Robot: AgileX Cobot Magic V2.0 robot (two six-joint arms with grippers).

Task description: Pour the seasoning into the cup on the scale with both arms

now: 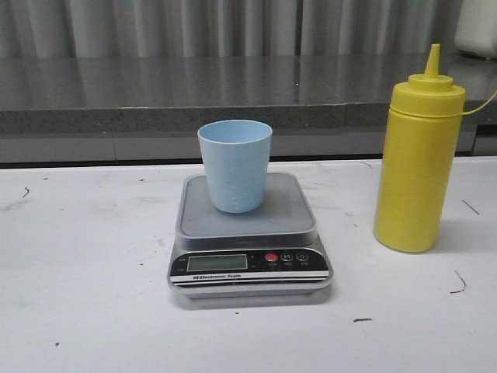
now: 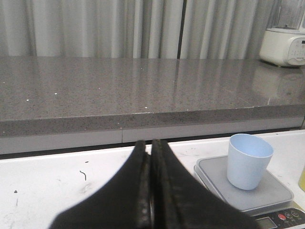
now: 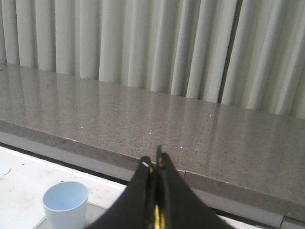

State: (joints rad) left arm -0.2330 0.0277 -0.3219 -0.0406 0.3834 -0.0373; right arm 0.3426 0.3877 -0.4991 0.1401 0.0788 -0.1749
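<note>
The cup [image 1: 234, 165] sits upright on the scale [image 1: 248, 233], ready to be filled; the seasoning [image 1: 419, 159] stands beside it on the table [image 1: 85, 295]; the left gripper [image 2: 151, 157] and right gripper [image 3: 157, 164] are pressed closed, holding nothing.

From the front, neither of my arms is showing at all. In the left wrist view my left fingers [image 2: 151, 191] are being cut off by the lower edge, and they are hiding part of the tabletop [image 2: 57, 181] behind them. The scale [image 2: 248, 188] is running out of the picture at the corner, so its display is only partly seen, and its writing is too small to read. A yellow sliver at the side is all that is showing of the seasoning [image 2: 302, 179]. In the right wrist view my right fingers [image 3: 156, 200] are covering most of the seasoning, and the cup [image 3: 66, 202] is losing its base at the edge.
</note>
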